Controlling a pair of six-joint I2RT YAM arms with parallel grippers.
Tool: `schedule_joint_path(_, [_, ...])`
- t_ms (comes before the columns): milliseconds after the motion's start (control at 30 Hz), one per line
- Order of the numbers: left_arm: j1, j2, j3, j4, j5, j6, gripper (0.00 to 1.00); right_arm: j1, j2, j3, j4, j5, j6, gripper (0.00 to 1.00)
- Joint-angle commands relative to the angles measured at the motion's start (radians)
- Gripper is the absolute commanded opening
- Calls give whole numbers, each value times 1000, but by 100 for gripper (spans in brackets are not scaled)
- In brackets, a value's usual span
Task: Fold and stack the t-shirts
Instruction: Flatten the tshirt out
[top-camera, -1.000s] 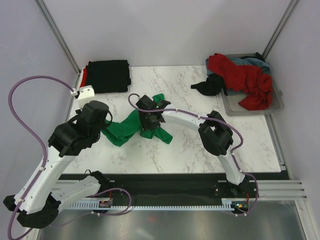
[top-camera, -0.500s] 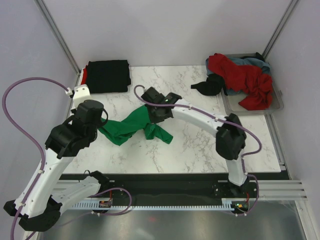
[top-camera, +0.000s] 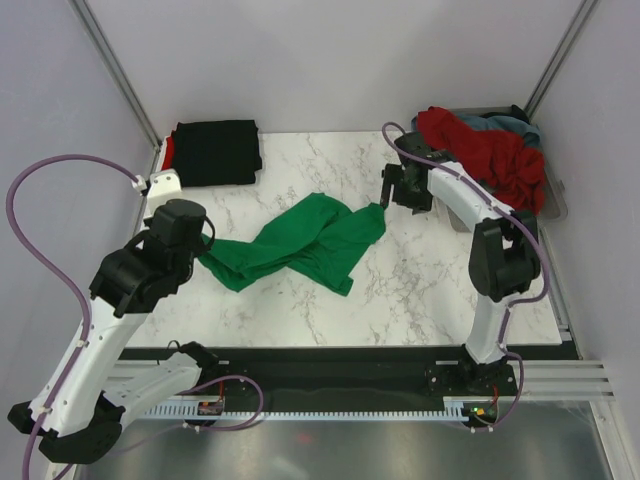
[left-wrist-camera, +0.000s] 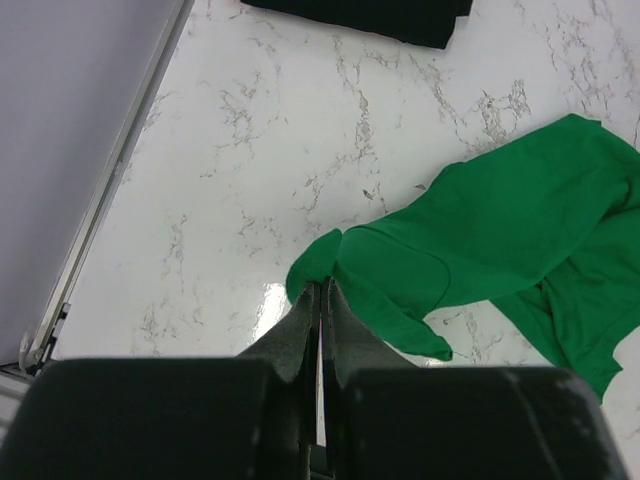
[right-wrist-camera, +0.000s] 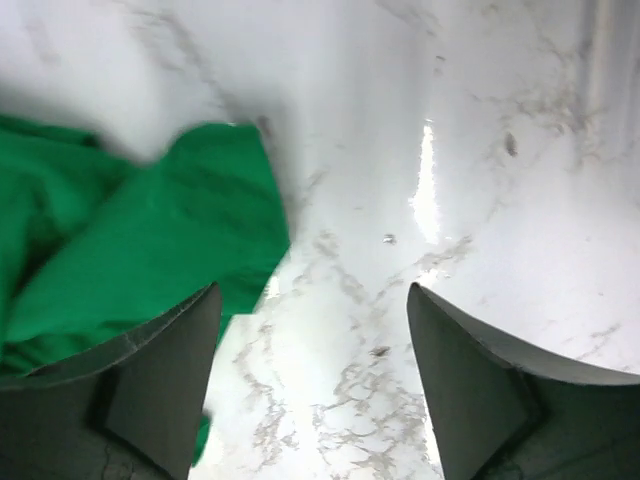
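Green t-shirt (top-camera: 300, 245) lies twisted, spreading step underway: left gripper (left-wrist-camera: 320, 292) pinches one corner, right gripper (right-wrist-camera: 312, 305) gapes wide, empty; next it needs the far edge, pulled flat

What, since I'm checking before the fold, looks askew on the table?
The green t-shirt lies twisted and bunched rather than flat, one end pinched in the left gripper; the right gripper hangs open by its other end.
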Motion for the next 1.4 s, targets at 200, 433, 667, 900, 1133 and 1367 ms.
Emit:
schedule_joint_path(200, [5, -24, -64, 30, 64, -1, 2, 172, -167, -97, -40, 63, -6, 84])
schedule_joint_path(433, [5, -33, -110, 53, 94, -7, 2, 406, -372, -476, 151, -5, 205, 75])
schedule_joint_path(667, [5, -41, -112, 53, 110, -10, 2, 469, -272, -535, 221, -44, 206, 63])
schedule_joint_path(900, [5, -53, -130, 53, 121, -24, 2, 490, -192, -559, 302, -65, 215, 60])
schedule_joint_path(1133, [5, -56, -136, 55, 114, -21, 2, 505, -152, -565, 322, -55, 227, 57])
schedule_joint_path(1367, [5, -63, -145, 55, 113, -22, 2, 525, -117, -567, 310, -10, 230, 51])
